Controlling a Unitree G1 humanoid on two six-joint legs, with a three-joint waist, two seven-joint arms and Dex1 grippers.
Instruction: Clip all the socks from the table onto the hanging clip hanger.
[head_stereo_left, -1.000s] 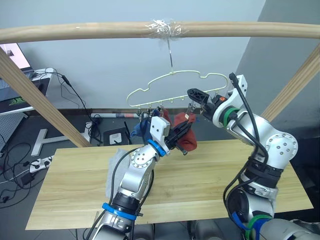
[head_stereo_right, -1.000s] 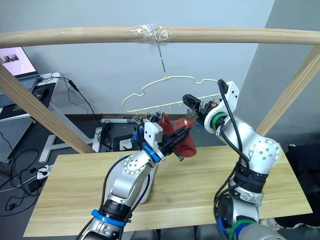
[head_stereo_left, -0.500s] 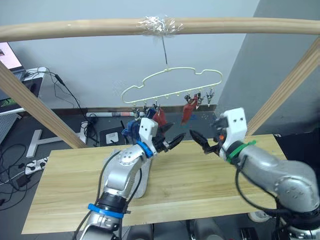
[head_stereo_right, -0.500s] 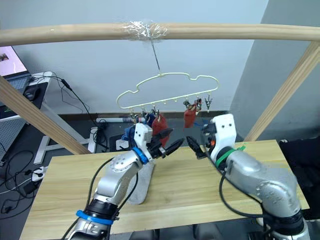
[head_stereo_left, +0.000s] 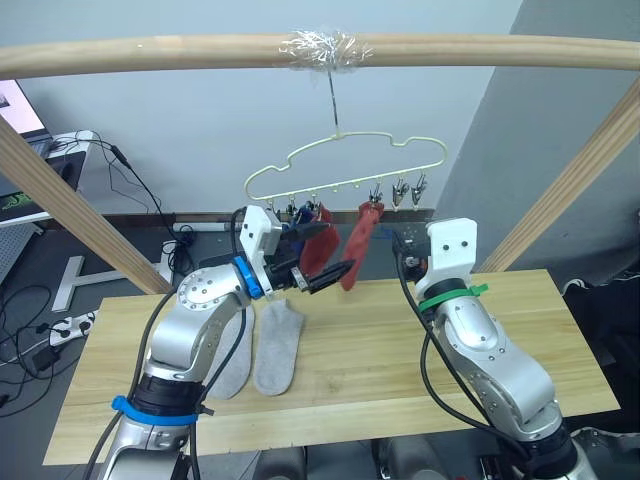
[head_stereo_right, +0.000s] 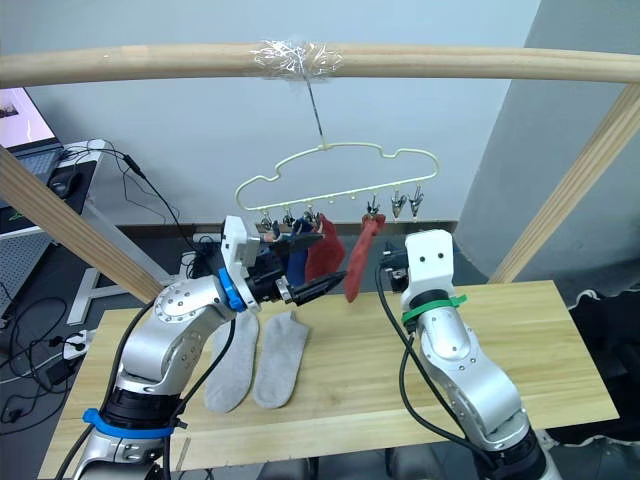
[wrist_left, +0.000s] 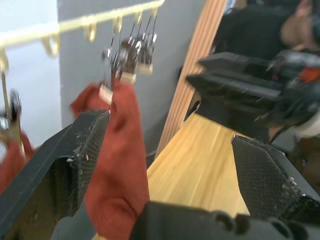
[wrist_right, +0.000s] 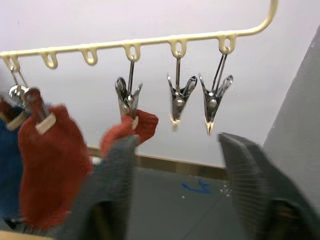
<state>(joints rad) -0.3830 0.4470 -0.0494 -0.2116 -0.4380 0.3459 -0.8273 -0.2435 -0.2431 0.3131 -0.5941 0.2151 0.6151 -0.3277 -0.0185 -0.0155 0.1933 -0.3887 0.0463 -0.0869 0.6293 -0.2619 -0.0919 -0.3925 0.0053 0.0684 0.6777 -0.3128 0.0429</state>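
Black fingers of the left gripper are spread apart and hold nothing, hanging in the air just beside the clipped socks, above the far edge of the table. The right gripper is also parted and empty, its fingers aimed up at the clip row from below, probably free after a sock was hung.

A pale yellow-green clip hanger hangs by its hook from a taped spot on a round wooden pole, so the socks dangle clear of the tabletop. Two rust red socks are clipped on: one near the left gripper, the other long and narrow toward the hanger's right. Blue fabric hangs from the clips to the left, partly hidden by the arm, so its count cannot be told. Two metal clips at the right end hang empty.

Two light grey socks lie side by side on the tabletop toward the left, between the far and near edges, waiting to be picked up
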